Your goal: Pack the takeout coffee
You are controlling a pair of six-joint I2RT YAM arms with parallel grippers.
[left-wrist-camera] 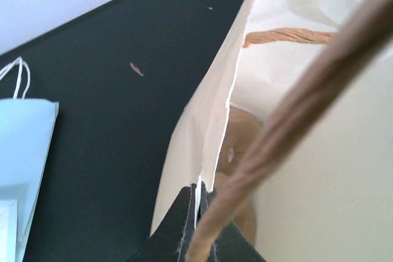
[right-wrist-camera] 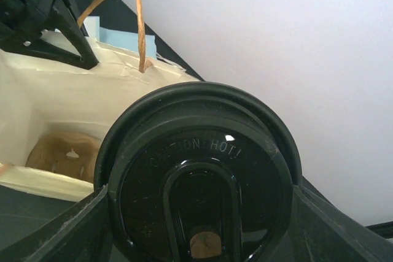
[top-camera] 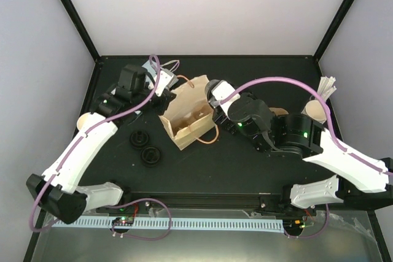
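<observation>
— Markings?
— "CAUTION HOT!" embossed on the black lid (right-wrist-camera: 196, 145). The right gripper (right-wrist-camera: 196, 194) clamps it at the mouth of the paper bag (right-wrist-camera: 61, 96), right arm (top-camera: 344, 157) stretched leftward.
— The coffee?
— The takeout coffee (top-camera: 85, 121) is in the right gripper, at the mouth of the paper bag. The left gripper (left-wrist-camera: 198, 225) pinches the bag's rim.

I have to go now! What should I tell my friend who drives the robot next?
Left gripper: shut, pinching the rim of the paper bag, which stands open.
Right gripper: closed on the coffee cup, black lid on, held at the bag's mouth.
Done: the cup has its lid, and the cup carrier lies in the bottom of the bag.
Left: lower the cup into the carrier, let go, then pull both arms out.
Two spare lids lie on the table.
</observation>
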